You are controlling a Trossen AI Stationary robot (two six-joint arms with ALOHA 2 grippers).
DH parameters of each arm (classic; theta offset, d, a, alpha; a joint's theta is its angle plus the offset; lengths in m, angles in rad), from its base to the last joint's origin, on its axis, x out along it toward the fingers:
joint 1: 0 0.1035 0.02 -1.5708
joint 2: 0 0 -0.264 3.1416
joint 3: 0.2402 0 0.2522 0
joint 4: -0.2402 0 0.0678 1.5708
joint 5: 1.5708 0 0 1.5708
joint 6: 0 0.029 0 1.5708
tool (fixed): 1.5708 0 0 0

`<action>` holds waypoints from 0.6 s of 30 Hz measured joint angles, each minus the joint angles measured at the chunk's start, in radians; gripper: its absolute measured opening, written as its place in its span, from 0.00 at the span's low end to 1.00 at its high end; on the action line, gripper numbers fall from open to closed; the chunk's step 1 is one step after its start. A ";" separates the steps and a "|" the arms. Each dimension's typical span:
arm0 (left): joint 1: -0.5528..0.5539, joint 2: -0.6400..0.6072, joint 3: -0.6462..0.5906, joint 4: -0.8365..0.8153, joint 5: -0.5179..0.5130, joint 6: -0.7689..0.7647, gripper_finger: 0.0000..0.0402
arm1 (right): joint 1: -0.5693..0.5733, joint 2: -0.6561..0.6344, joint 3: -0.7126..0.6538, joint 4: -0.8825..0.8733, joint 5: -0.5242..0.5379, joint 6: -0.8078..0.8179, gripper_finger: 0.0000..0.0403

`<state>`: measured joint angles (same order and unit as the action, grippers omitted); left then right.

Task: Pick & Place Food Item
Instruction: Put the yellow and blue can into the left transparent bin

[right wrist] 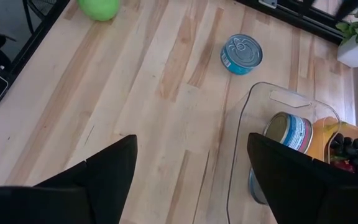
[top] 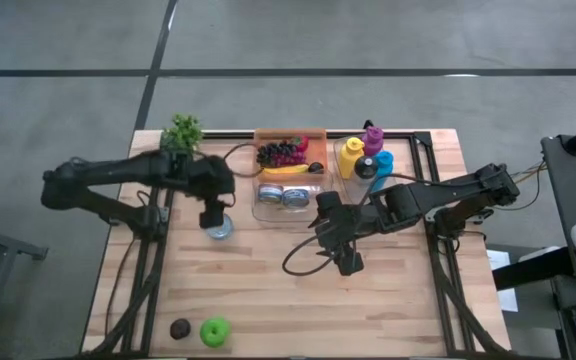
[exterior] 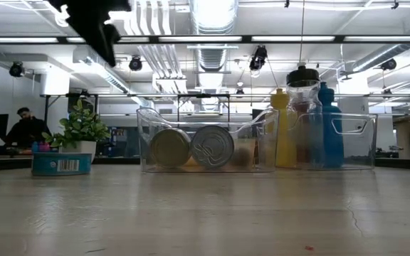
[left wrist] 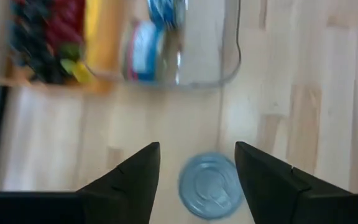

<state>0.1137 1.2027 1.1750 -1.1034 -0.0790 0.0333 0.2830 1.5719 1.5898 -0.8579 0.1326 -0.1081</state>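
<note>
From the high view, taking the desk [top: 298,290] left to right: a brown ball [top: 179,328] and a green apple lie side by side near the 7 o'clock corner. A small potted plant [top: 182,131] stands at the 11 o'clock corner.

The left gripper [top: 213,219] hangs at about 10 o'clock from the desk's middle, directly over a blue-labelled tin can [top: 219,228] that stands alone on the wood. In the left wrist view the can [left wrist: 211,194] sits between the two dark fingers [left wrist: 138,180], which stand about half open, well above it, nothing gripped.

At 12 o'clock a clear bin [top: 290,203] holds two more cans [top: 282,195] (lying on their sides, lids toward the low camera). Just behind it a wooden tray [top: 290,135] carries grapes [top: 280,153] and a banana [top: 286,170]. At 1 o'clock a second clear bin holds bottles [top: 365,158] — yellow, purple and blue.

The right gripper [top: 349,262] is just past the desk's middle toward 3 o'clock, its fingers [right wrist: 104,180] wide apart and holding nothing.
</note>
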 joint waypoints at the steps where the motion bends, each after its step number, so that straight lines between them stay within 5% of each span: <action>1: -0.011 -0.004 -0.026 0.003 0.000 -0.024 0.51 | 0.000 0.000 0.000 0.000 0.000 0.000 0.74; 18: -0.036 0.013 -0.394 0.183 0.007 -0.225 0.39 | 0.000 0.000 0.000 0.001 0.000 -0.002 0.79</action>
<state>0.0772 1.2152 0.7809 -0.9209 -0.0725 -0.1921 0.2829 1.5719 1.5898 -0.8566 0.1326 -0.1105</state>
